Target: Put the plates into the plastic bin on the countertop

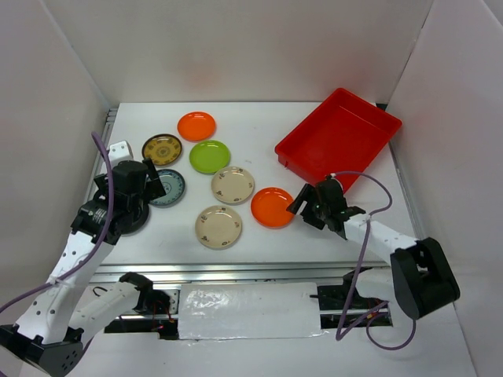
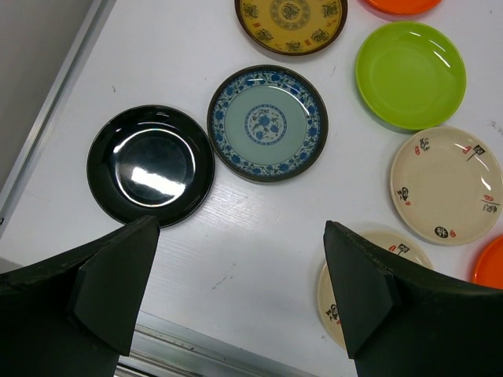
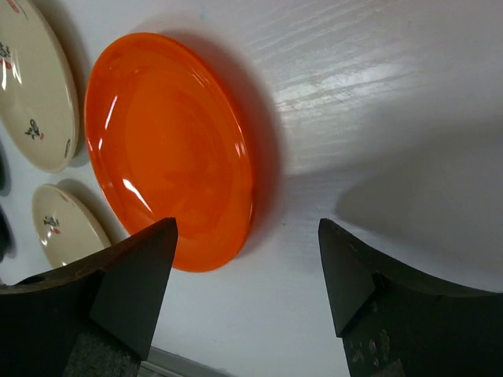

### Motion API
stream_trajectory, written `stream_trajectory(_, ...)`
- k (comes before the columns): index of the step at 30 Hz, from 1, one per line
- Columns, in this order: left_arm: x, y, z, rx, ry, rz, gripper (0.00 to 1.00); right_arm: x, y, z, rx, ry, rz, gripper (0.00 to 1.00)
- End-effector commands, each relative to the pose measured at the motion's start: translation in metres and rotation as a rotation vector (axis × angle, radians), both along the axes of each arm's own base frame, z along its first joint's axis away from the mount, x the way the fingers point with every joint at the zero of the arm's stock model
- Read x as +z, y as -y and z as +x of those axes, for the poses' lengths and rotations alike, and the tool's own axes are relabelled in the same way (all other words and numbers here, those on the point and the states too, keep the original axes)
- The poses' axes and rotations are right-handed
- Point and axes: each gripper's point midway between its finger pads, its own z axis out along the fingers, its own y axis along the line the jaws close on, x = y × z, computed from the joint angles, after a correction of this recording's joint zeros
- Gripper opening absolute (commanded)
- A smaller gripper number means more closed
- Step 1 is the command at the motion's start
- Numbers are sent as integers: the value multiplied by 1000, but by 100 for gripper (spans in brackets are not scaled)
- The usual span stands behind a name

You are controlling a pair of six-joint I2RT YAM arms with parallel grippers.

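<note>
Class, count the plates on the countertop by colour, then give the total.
Orange plates: 2
Lime green plate: 1
Beige patterned plates: 2
Brown-gold patterned plate: 1
Teal patterned plate: 1
Black plate: 1
Total: 8

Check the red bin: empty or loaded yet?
Empty. The red bin shows only bare floor in the top view; the plates all sit outside it on the countertop.

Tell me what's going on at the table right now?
The right gripper is open and low beside the nearer orange plate, which lies flat on the countertop. The left gripper is open too, above the black plate and the teal plate, holding nothing. The red bin has no plates in it yet.
</note>
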Motion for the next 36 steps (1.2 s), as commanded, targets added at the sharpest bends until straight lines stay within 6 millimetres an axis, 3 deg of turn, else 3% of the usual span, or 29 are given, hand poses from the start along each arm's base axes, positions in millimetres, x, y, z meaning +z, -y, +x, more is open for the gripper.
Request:
stream_trajectory(1,7,4,4,-31,34,-5,99,6,-20,21,15,65,79,79)
stream_trajectory(5,8,5,4,-39,41,-10,99,-8,-25,25,15,30,75,67)
stream_trajectory(8,8,5,4,-40,40,-9,99,-19,-25,24,-3,1,84,48)
stream_trajectory(11,9,5,4,-44,43,-12,99,-29,-23,22,-19,-27,90,42)
stream_trajectory(13,9,6,4,-51,43,-13,99,-32,-23,21,-31,-41,99,25)
stream_trajectory(14,9,6,4,-50,43,-14,99,-32,-21,21,-42,-40,96,7)
stream_trajectory(15,8,7,4,-52,42,-15,99,-32,-21,19,-50,-40,98,0)
stream_trajectory(18,9,7,4,-52,42,-15,99,-18,-18,16,-103,1,92,0)
stream_trajectory(21,9,6,4,-50,43,-15,99,14,-13,15,-174,87,85,0)
stream_trajectory(27,10,6,3,-48,49,-16,99,105,6,22,-235,315,128,0)
stream_trajectory(30,10,7,4,-50,49,-19,99,137,34,39,-305,373,76,0)
stream_trajectory(31,9,7,4,-55,45,-17,99,131,62,53,-387,354,30,0)
stream_trajectory(33,9,7,4,-53,44,-18,99,137,89,75,-443,347,10,0)
stream_trajectory(35,9,7,4,-56,43,-20,99,121,129,97,-550,292,-18,0)
stream_trajectory(36,9,8,4,-57,44,-21,99,121,133,111,-549,280,-27,0)
